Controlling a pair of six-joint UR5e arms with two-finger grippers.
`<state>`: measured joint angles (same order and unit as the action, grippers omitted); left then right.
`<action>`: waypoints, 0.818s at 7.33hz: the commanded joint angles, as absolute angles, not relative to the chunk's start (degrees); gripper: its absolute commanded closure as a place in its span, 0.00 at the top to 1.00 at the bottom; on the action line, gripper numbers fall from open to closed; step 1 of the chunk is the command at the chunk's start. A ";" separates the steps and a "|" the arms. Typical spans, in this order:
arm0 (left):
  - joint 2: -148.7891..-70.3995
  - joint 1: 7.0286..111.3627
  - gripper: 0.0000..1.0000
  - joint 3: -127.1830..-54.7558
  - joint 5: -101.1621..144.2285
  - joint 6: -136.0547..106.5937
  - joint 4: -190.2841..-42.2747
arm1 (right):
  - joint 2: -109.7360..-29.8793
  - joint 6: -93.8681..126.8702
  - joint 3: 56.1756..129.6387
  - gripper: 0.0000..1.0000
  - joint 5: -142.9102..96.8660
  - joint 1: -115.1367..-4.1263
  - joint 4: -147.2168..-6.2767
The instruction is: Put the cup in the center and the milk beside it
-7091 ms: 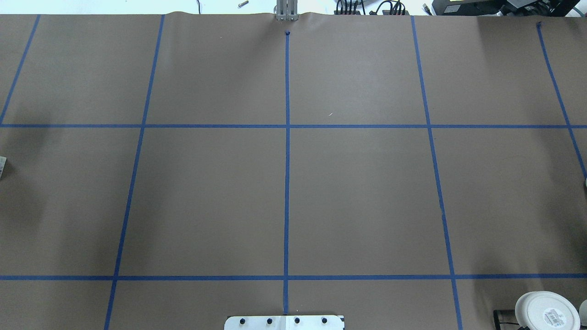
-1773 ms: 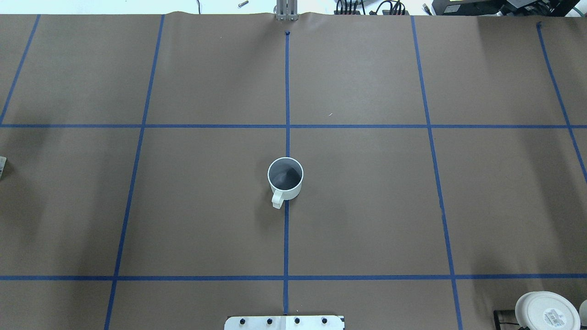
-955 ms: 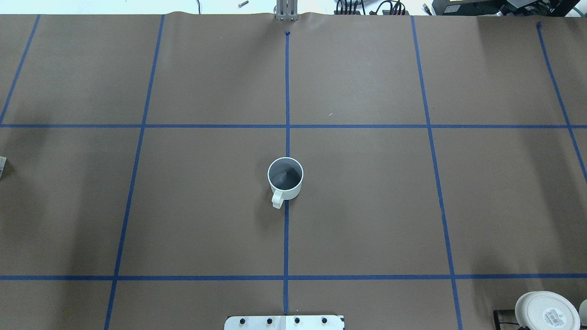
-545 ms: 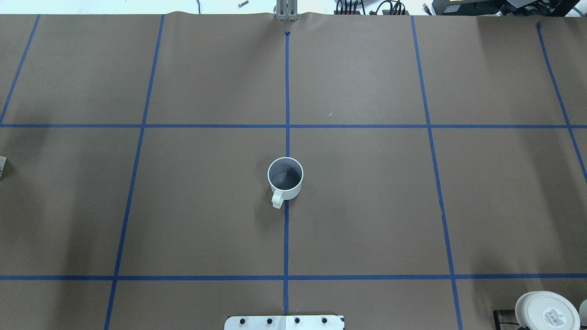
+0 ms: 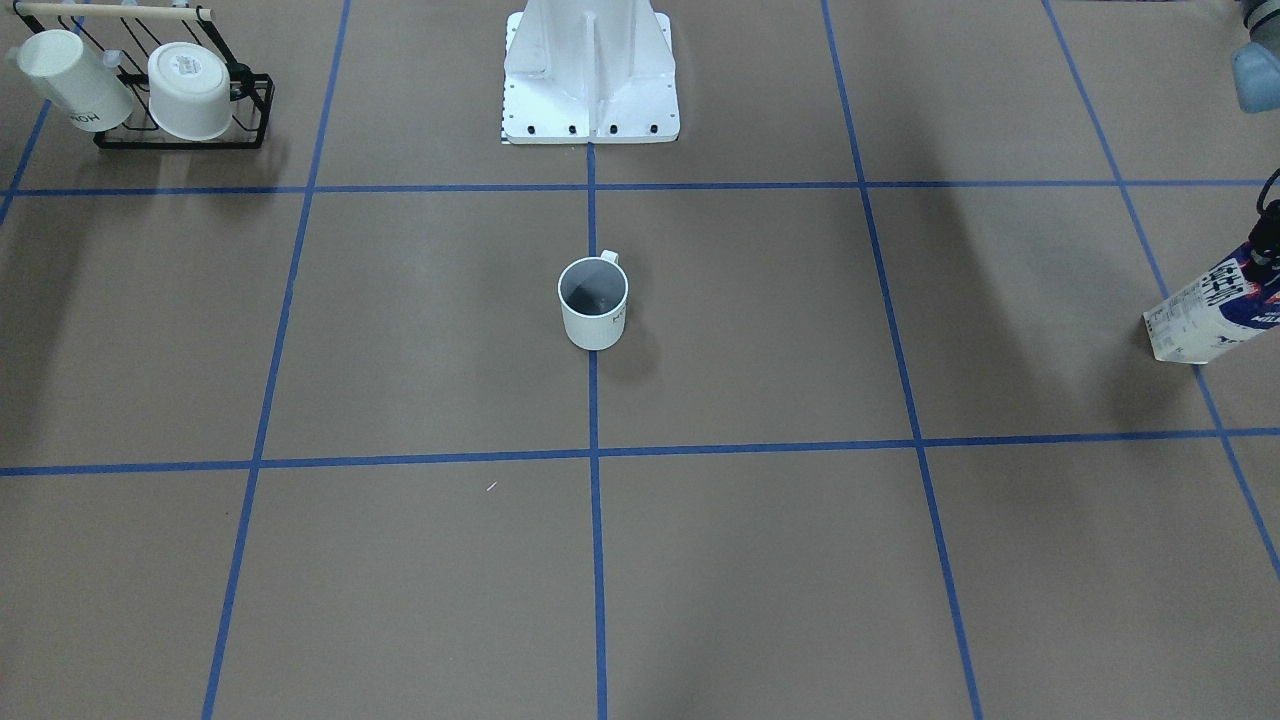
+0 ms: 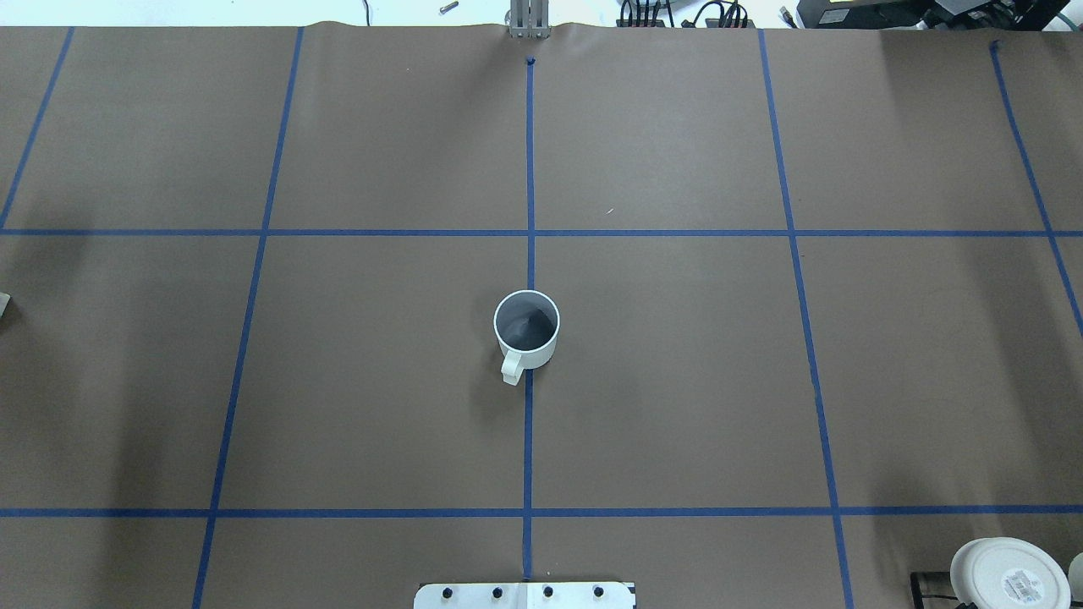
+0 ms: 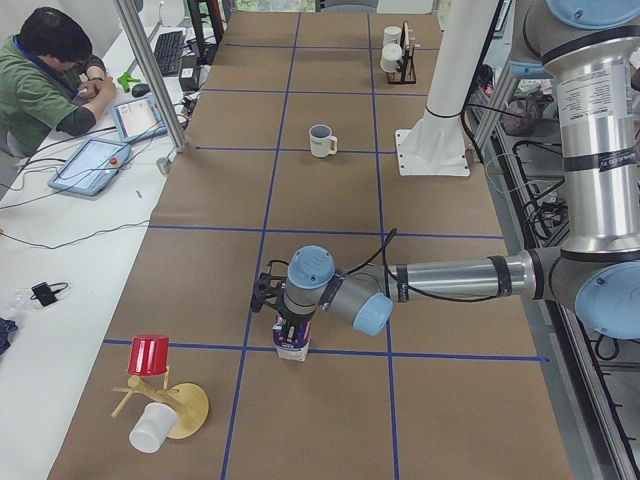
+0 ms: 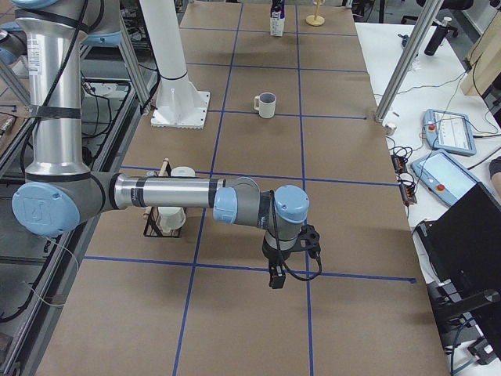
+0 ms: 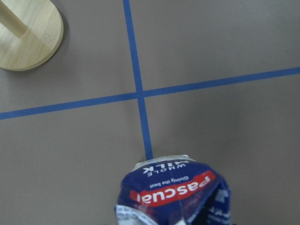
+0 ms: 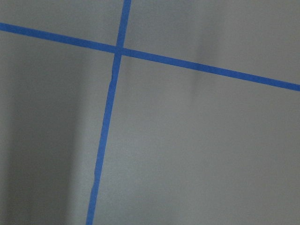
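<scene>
The cup (image 6: pixel 526 326) is a white mug with a dark grey inside. It stands upright on the table's centre line with its handle towards the robot, and also shows in the front view (image 5: pixel 593 303). The milk (image 5: pixel 1205 318) is a navy and white carton at the far left end of the table. In the left wrist view it (image 9: pixel 173 197) fills the bottom, its top pinched. My left gripper (image 7: pixel 290 322) is on the carton's top and looks shut on it. My right gripper (image 8: pixel 275 274) hangs low over bare table, far from the cup; it is open.
A black rack (image 5: pixel 180 95) with white cups stands near the robot's right side. A wooden mug tree (image 7: pixel 165 405) with a red cup stands beyond the carton. The robot's white base (image 5: pixel 590 80) is behind the cup. An operator (image 7: pixel 45 80) sits at the side desk.
The cup came to the table's centre after the oldest frame and has stood still since. The carton's sliver at the overhead view's left edge has shifted slightly outward in the last half second.
</scene>
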<state>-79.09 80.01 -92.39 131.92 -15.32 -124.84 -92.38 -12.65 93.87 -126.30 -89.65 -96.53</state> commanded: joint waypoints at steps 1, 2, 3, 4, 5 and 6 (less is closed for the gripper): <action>-79.10 79.98 0.00 -92.37 131.92 -15.47 -126.38 | -92.37 -12.66 93.87 1.00 -126.30 -89.65 -96.50; -79.10 79.98 0.00 -92.55 131.92 -15.47 -126.47 | -92.37 -12.66 93.87 1.00 -126.30 -89.65 -96.50; -79.10 79.98 0.00 -93.07 132.10 -15.56 -126.56 | -92.37 -12.66 93.87 1.00 -126.30 -89.65 -96.50; -79.10 80.07 0.00 -94.21 132.71 -15.64 -126.30 | -92.37 -12.66 93.87 1.00 -126.30 -89.65 -96.50; -79.10 80.07 0.00 -95.96 133.15 -15.82 -125.25 | -92.37 -12.66 93.78 1.00 -126.30 -89.65 -96.50; -79.28 80.16 0.00 -97.37 136.20 -18.52 -124.81 | -92.37 -12.66 93.61 1.00 -126.30 -89.65 -96.50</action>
<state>-79.15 80.08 -95.51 133.65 -16.39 -125.54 -92.37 -12.66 93.75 -126.30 -89.65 -96.50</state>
